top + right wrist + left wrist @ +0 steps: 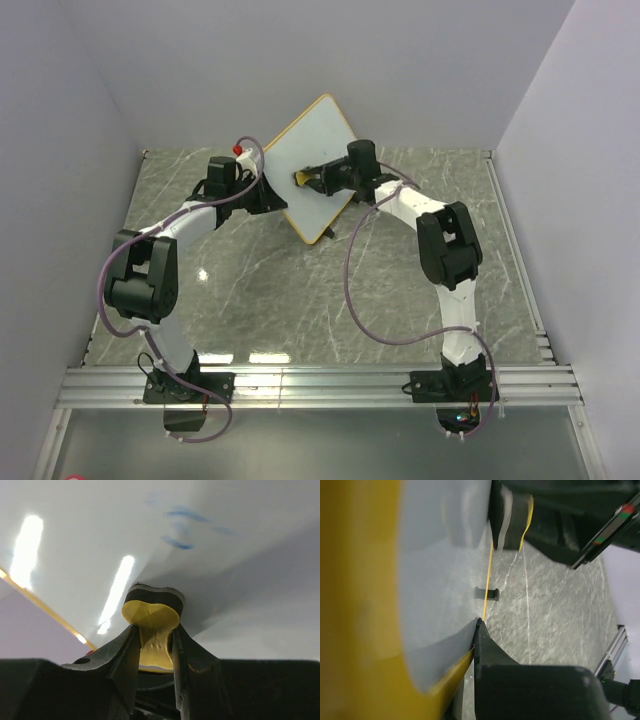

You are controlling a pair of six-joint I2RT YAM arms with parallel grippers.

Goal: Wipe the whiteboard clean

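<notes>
1. Left gripper (262, 192) grips the left edge of the whiteboard (310, 165); in its wrist view the yellow rim sits pinched between its fingers (490, 650).
2. Whiteboard stands tilted on a corner near the back wall, on the grey marble table (300, 300). Face mostly white; faint blue smears (180, 527) remain.
3. Right gripper (318, 180) is clenched on the yellow eraser (150, 625), whose dark pad presses the board face.
4. Table right of the board lies open.
</notes>
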